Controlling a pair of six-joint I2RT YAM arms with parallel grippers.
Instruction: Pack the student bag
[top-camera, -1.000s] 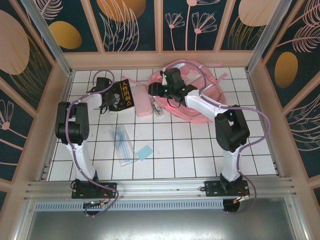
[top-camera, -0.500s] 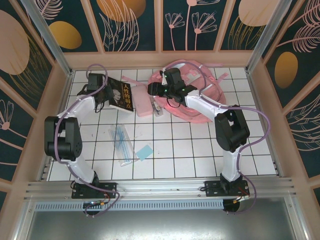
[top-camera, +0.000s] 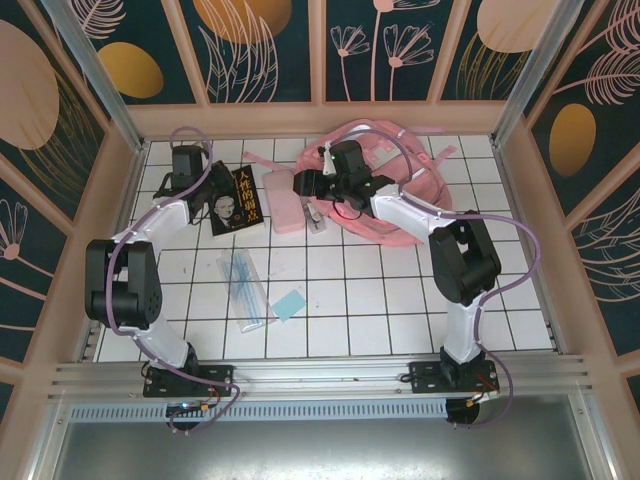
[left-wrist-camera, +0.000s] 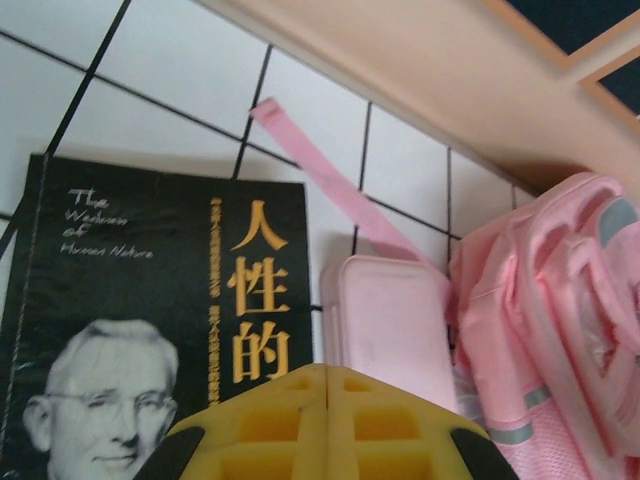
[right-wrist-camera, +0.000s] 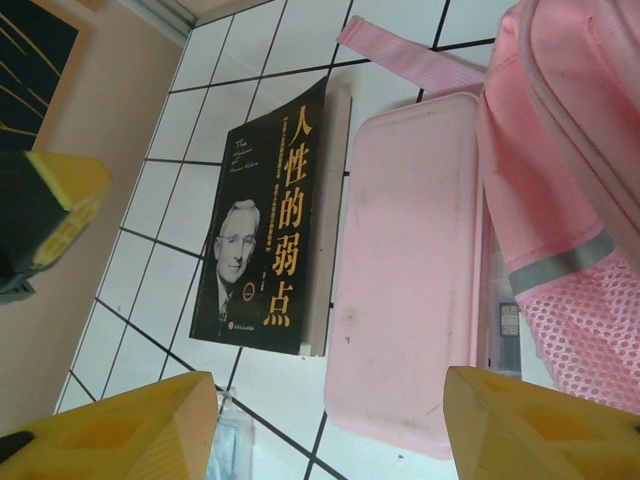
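Left hand (left-wrist-camera: 325, 395) clenched, apparently empty, over black paperback book (left-wrist-camera: 150, 290); right hand (right-wrist-camera: 325, 400) released over flat pink rectangular case (right-wrist-camera: 410, 260), at 9 o'clock of large soft pink backpack (right-wrist-camera: 570, 130).

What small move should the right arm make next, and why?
Probably lower the right gripper onto the case and close: its jaws stand open, straddling the case, which lies flat between book and bag.

From where I stand, the tabletop (top-camera: 400, 300) carries one pink bag (top-camera: 405, 190), one black book (top-camera: 237, 200), one flat pink case (top-camera: 283, 205), one clear packet (top-camera: 243, 285) with blue sticks inside, and one small pale-blue slip (top-camera: 289, 303).
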